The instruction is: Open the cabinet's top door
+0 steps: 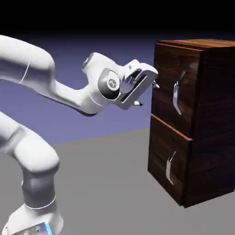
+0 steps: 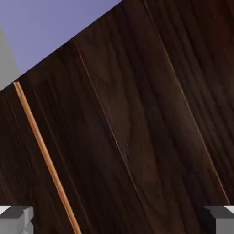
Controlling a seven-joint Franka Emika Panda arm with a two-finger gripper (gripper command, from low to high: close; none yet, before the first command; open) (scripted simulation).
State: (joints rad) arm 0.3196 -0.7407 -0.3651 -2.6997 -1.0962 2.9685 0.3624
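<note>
Top door [image 1: 172, 94] sits shut, flush in the upper front of the cabinet [image 1: 211, 124] at the right of the exterior view; its long curved silver handle [image 1: 176, 97] runs roughly upright down the panel's middle. Lower panel [image 1: 167, 165] below it, also shut, with a smaller handle [image 1: 170, 169]

Gripper [image 1: 148, 94] hangs just left of the door face, level with the handle's upper part, near it but apart from it. Fingers [image 1: 138, 103] spread wide, nothing between them. In the hand view both grey tips show at the bottom corners, far apart, with only dark wood grain and a thin orange seam [image 2: 43, 151] ahead; the handle does not show there

Judgement: approach step, grasp not yet made. Doing it well likely means shifting the hand toward the handle so the bar falls between the two fingers, squaring the open gap across it, then advancing until it sits well inside before closing. Risk: fingertips striking bare wood beside the handle, or closing on the lower panel's handle instead
</note>
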